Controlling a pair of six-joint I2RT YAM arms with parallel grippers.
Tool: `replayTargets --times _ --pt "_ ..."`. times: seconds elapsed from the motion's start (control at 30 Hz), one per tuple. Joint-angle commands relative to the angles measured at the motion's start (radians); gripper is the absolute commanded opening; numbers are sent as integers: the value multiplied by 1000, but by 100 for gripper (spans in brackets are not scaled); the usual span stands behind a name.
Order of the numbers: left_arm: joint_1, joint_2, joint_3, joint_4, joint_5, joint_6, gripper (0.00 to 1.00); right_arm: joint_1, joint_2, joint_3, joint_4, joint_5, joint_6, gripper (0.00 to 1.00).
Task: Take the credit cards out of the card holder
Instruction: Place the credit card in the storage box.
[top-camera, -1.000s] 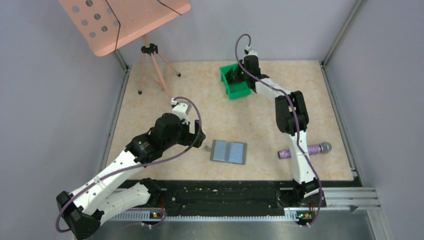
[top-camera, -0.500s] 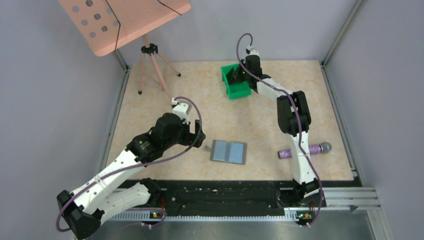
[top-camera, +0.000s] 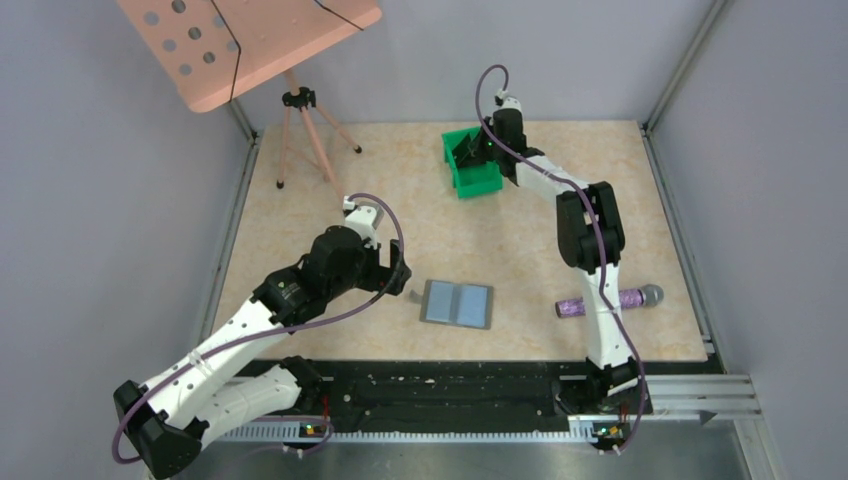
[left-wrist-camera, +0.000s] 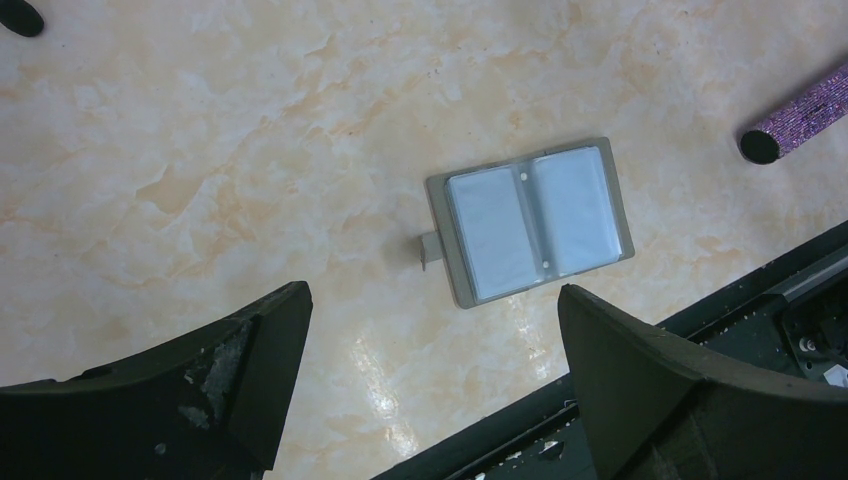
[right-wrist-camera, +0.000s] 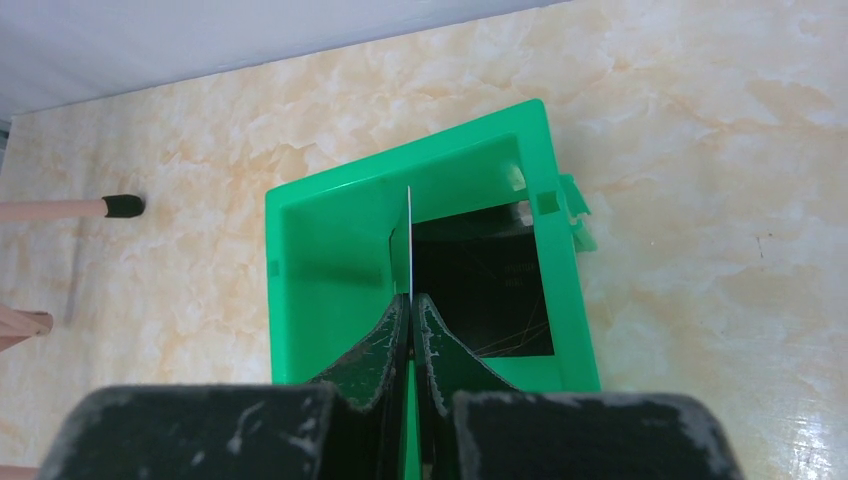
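My right pincer (right-wrist-camera: 410, 300) pinches a thin card (right-wrist-camera: 409, 240) edge-on over the green bin (right-wrist-camera: 330, 260), while my left pincer (left-wrist-camera: 432, 300) hangs wide open above the card holder (left-wrist-camera: 530, 220), which lies unfolded on the table (left-wrist-camera: 200, 150).

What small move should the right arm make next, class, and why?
Probably open the right end effector to release the card. It pinches the thin card edge-on over the opening of the green bin, so letting go should drop it inside. The card holder lies open on the table below the open left end effector.
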Motion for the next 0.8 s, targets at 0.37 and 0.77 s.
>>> replayTargets --times 0.37,0.77 --pt "1 2 2 21 -9 -4 99 -17 -69 -10 -25 81 11 6" --pt "1 3 0 20 -11 -6 99 -17 -92 44 -92 111 -17 29"
